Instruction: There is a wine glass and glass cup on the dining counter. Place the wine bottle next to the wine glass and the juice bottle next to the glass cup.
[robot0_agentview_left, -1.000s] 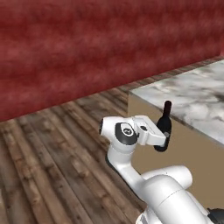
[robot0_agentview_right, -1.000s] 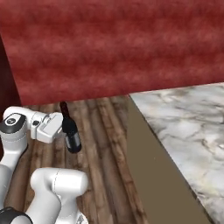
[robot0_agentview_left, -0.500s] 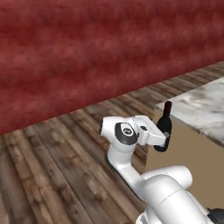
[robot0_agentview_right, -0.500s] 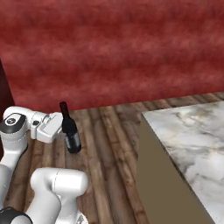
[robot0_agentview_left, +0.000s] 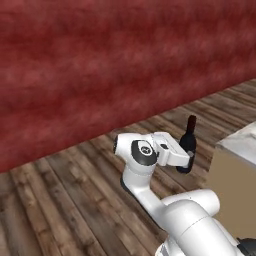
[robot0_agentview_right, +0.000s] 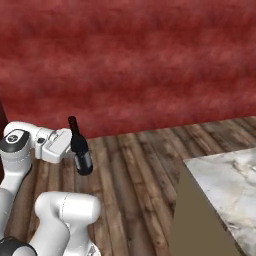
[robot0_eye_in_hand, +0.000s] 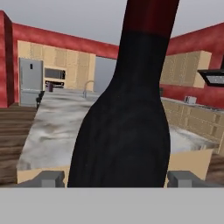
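Wine bottle carried upright in the gripper

The gripper (robot0_agentview_right: 75, 152) pinches the wine bottle (robot0_agentview_right: 80, 148) at left centre of the right base view, above wooden floor; the dining counter (robot0_agentview_right: 225, 180) sits lower right.

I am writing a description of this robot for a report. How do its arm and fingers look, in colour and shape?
The arm is glossy white, built of rounded, thick segments, with a dark grey round joint cap near the wrist. The gripper body is a white boxy block. In the hand view, the fingers show as small dark grey blocks.
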